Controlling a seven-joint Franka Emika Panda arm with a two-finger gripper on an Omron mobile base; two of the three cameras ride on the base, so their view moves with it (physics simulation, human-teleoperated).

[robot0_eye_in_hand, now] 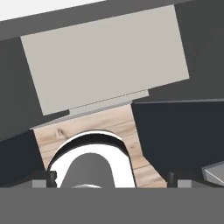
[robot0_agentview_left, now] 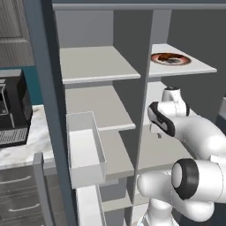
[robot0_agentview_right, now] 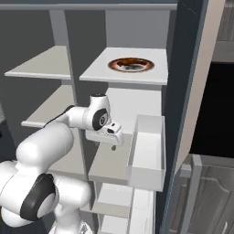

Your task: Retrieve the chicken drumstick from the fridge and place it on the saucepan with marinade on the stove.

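Your gripper (robot0_agentview_right: 113,147) is hanging, fingers spread wide with nothing between them, over a pale middle shelf (robot0_agentview_right: 109,167) inside the open fridge (robot0_agentview_left: 44,88), while the chicken drumstick (robot0_agentview_right: 131,65) is sitting on a plate (robot0_agentview_right: 114,64) 2 shelves higher.

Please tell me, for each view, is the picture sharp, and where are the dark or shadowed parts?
Left base view: sharp, evenly lit, no glare; the fridge back wall is dark grey behind pale shelves. Right base view: equally sharp; the white shelf under the plate with the chicken drumstick is bright, and the recess right of the fridge is black. Hand view: soft edges, flat light; dark panels frame a pale shelf.
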